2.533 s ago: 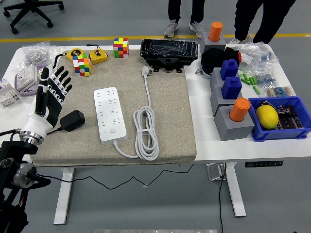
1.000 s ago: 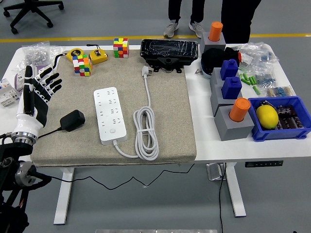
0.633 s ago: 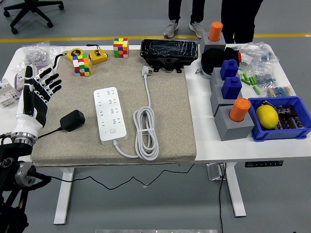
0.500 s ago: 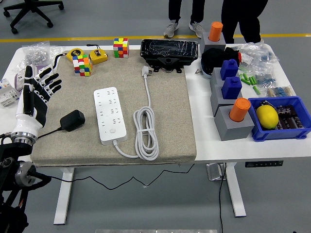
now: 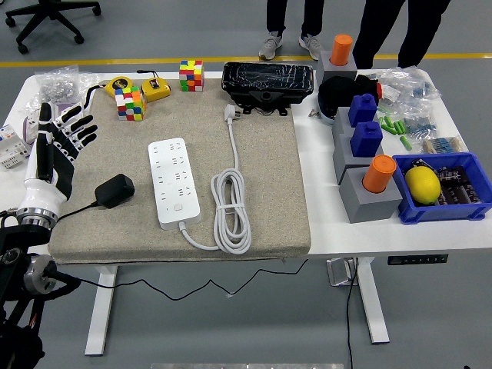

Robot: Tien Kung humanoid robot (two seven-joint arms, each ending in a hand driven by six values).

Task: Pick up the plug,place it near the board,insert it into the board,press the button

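A black plug adapter [image 5: 114,190] lies on the beige mat [image 5: 261,192] at its left side, with a thin black cable running off to the left. The white power strip [image 5: 174,183] lies lengthwise to its right, its button near the front end and its white cord [image 5: 231,209] coiled beside it. My left hand [image 5: 58,146] is raised at the mat's left edge, fingers spread and holding nothing, up and left of the adapter. The right arm does not show.
Two colour cubes [image 5: 130,103] [image 5: 191,75], a yellow tape measure [image 5: 156,89] and a black wrapped case [image 5: 267,83] line the back. Grey blocks with blue and orange pegs [image 5: 367,165] and a blue bin [image 5: 461,207] with a lemon stand at the right. People's legs show beyond the table.
My left hand has drawn back left, away from the adapter, to the mat's edge and now holds still. The people behind the table have shifted.
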